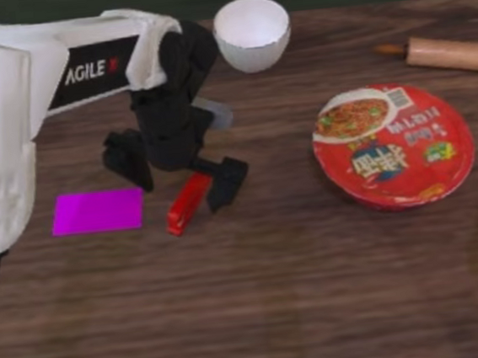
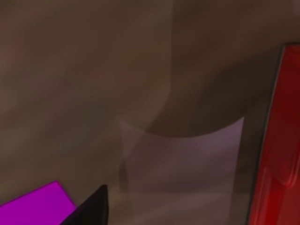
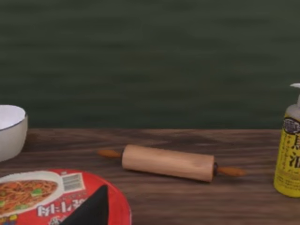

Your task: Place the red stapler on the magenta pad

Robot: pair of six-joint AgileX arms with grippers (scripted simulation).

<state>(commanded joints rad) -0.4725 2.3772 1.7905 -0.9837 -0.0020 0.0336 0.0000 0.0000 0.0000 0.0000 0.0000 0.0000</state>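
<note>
One left end effector (image 1: 179, 172), fingers apart, straddles the red stapler (image 1: 187, 203) beside the magenta pad (image 1: 98, 211).

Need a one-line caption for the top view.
Left gripper open over the stapler, beside the pad.

One stapler (image 1: 187, 203), pad (image 1: 98, 211), white bowl (image 1: 251, 32), noodle bowl (image 1: 392, 145), rolling pin (image 1: 450, 53), bottle (image 3: 289, 154)
</note>
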